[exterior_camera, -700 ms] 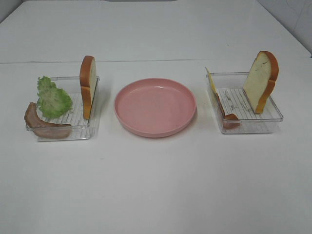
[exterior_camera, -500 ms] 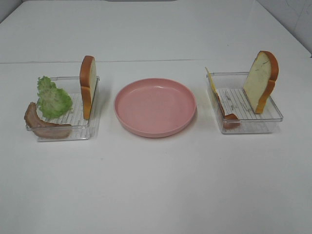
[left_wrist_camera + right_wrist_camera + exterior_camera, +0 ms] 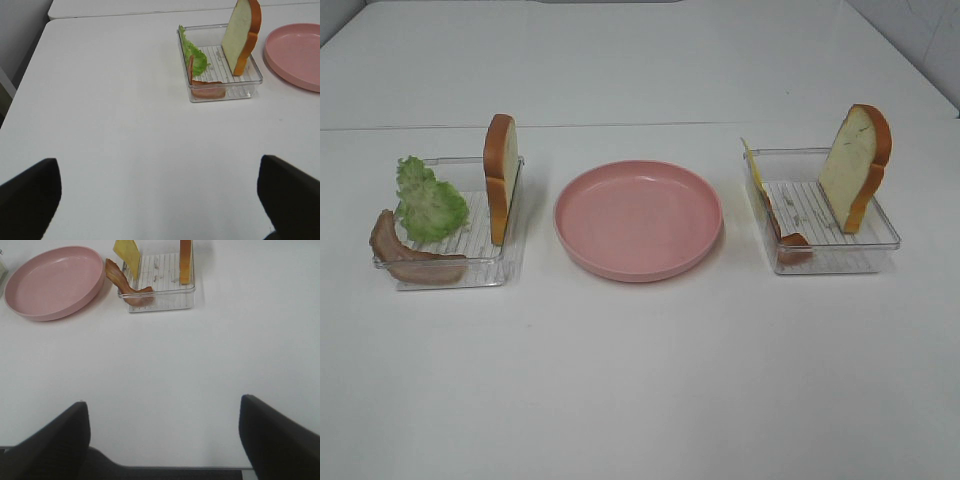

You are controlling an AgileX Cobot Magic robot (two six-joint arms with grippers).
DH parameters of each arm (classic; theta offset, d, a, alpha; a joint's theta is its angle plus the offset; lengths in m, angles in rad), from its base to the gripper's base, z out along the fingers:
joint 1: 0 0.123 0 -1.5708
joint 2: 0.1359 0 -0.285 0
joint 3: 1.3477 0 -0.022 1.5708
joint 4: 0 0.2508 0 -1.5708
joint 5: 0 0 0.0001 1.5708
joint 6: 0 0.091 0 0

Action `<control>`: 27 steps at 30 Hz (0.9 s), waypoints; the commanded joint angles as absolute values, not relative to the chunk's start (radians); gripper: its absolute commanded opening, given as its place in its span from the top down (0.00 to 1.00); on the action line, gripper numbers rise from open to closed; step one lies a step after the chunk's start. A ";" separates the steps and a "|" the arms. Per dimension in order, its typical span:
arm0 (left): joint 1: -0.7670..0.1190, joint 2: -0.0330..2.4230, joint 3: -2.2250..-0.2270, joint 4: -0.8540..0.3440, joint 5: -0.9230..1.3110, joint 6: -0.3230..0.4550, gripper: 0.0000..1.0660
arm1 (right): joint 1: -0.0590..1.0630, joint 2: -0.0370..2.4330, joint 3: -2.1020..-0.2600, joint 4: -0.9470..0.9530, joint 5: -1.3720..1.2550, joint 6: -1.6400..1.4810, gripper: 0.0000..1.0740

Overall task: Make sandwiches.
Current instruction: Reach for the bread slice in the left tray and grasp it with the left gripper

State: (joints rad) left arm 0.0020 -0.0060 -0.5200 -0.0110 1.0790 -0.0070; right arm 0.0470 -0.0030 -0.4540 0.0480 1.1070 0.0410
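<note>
- Sandwiches not started: bread slices point(image 3: 501, 175) stand in the left tray point(image 3: 480, 272) and right tray point(image 3: 840, 262), flanking the pink plate point(image 3: 638, 272).
- Left hand point(image 3: 160, 200) and right hand point(image 3: 164, 435) both spread, holding nothing.
- Next, probably: bread onto the plate.

Bright, even overhead light flooded the white table point(image 3: 640, 380) — nearly washed out, with only faint, soft shadows under the pink plate point(image 3: 638, 220) and beside the left tray point(image 3: 485, 272). A small glare spot sat on the plate.
</note>
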 commanded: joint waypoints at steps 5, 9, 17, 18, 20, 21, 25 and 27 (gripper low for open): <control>0.000 0.226 -0.708 -0.024 1.145 -0.009 0.06 | 0.046 -0.025 -0.450 0.045 1.099 0.033 0.27; 0.000 0.459 -0.904 -0.027 1.223 -0.027 0.07 | 0.046 -0.025 -0.450 0.045 1.099 0.033 0.27; 0.000 1.017 -1.411 -0.125 1.318 -0.023 0.07 | 0.046 -0.025 -0.450 0.045 1.099 0.033 0.27; 0.000 1.149 -1.500 -0.149 1.318 0.000 0.07 | 0.046 -0.025 -0.450 0.045 1.099 0.033 0.27; 0.000 1.200 -1.537 -0.163 1.318 0.011 0.07 | 0.046 -0.025 -0.450 0.045 1.099 0.033 0.27; 0.000 1.309 -1.612 -0.181 1.318 0.018 0.07 | 0.046 -0.025 -0.450 0.045 1.099 0.033 0.27; -0.018 1.511 -1.726 -0.180 1.318 0.018 0.07 | 0.046 -0.025 -0.450 0.045 1.099 0.033 0.27; -0.034 1.582 -1.753 -0.178 1.318 0.018 0.07 | 0.046 -0.025 -0.450 0.045 1.099 0.033 0.27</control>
State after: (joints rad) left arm -0.0280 1.5680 -1.7430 -0.1710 1.2120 0.0140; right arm 0.0470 -0.0030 -0.4540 0.0480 1.1070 0.0410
